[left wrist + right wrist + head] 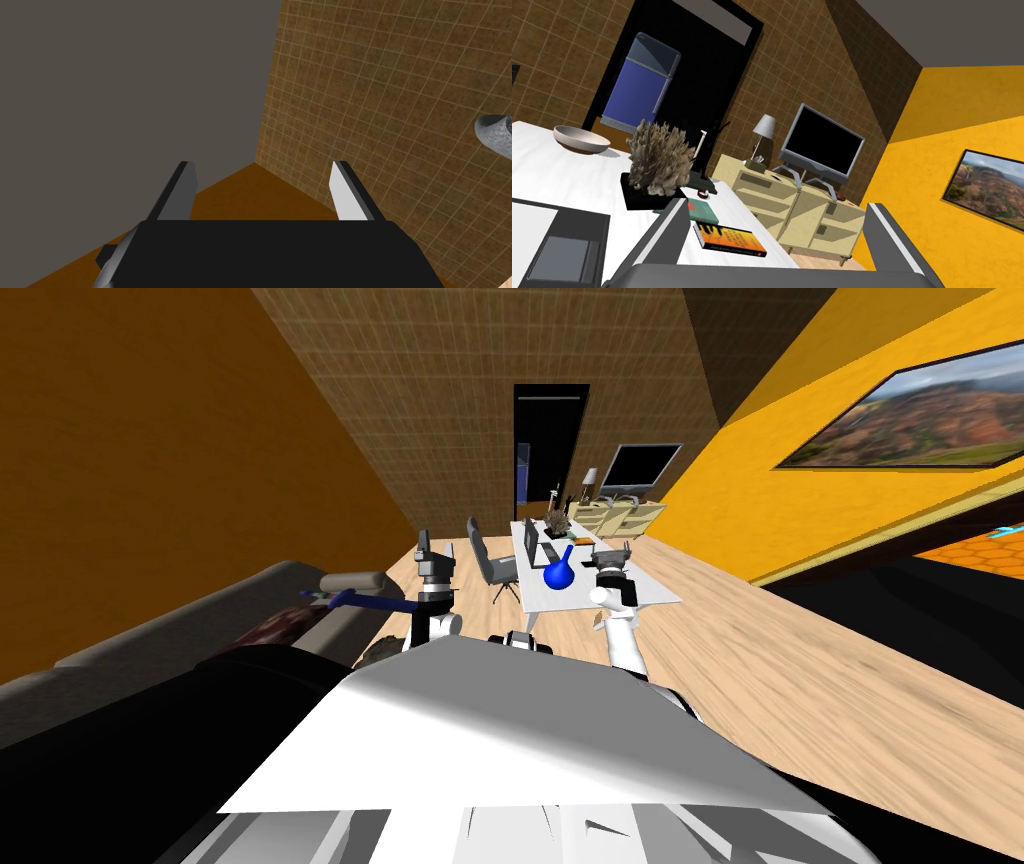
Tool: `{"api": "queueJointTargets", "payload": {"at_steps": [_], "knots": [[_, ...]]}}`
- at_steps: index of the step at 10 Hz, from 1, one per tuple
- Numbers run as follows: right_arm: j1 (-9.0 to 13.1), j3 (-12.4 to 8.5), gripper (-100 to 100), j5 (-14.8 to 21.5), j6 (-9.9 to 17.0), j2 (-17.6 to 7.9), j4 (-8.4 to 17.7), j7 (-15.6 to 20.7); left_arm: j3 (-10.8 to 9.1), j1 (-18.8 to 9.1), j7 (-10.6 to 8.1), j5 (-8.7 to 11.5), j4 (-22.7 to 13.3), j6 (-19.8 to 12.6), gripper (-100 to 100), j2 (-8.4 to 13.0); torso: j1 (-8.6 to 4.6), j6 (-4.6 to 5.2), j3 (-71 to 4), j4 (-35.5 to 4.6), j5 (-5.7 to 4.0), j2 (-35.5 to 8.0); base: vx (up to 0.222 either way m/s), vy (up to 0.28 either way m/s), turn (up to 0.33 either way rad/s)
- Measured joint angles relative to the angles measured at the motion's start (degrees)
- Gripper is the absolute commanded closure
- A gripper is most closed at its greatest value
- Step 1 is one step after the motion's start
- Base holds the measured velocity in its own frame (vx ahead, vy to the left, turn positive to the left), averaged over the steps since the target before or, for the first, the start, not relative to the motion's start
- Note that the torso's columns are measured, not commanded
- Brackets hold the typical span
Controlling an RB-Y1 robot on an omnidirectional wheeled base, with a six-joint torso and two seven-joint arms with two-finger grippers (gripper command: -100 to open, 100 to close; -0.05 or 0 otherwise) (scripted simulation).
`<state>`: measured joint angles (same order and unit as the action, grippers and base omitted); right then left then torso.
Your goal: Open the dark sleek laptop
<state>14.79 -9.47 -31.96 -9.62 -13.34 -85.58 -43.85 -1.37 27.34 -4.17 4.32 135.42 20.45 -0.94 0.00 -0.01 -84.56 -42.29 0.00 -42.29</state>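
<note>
On the table (562,170) I count one laptop (562,247), one bowl (581,139), one coral ornament (659,157), one blue vase (558,575) and two books: an orange book (729,239) and a teal book (704,212). Around it I count one chair (490,558), one sofa (150,638), one sideboard (807,210), one lamp (763,127), one television (822,145), one fridge (643,82) and one framed picture (987,187). Of my own there are two, the left end effector (262,162) and the right end effector (777,202), each with two fingers (345,195)

yellow wall (760,478), wood floor (800,688), sofa (150,658)

No legible text, orange book (730,240) cover lettering unreadable
</note>
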Motion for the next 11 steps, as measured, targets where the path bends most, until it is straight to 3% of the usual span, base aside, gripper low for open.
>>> {"api": "queueJointTargets", "payload": {"at_steps": [5,8,11], "knots": [[6.1,-2.0,-100,-5.4,3.2,0.1,6.7,-5.3,0.00,0.0,0.00,0.0,0.0,0.0,0,0.0,-0.01,0.01,0.0,0.0,0.00,0.0,-0.001,0.007,0.033],[10.7,-2.8,-100,-9.1,4.7,0.2,12.4,-8.9,0.00,0.0,0.00,0.0,0.0,0.0,0,0.0,0.00,0.00,0.0,0.0,0.00,0.0,-0.001,0.009,0.044],[15.3,-5.4,-100,-13.0,8.2,1.7,16.5,-12.4,0.00,0.0,0.00,0.0,0.0,0.0,0,0.0,0.00,0.00,0.0,0.0,0.00,0.0,0.000,0.008,0.025]]}}
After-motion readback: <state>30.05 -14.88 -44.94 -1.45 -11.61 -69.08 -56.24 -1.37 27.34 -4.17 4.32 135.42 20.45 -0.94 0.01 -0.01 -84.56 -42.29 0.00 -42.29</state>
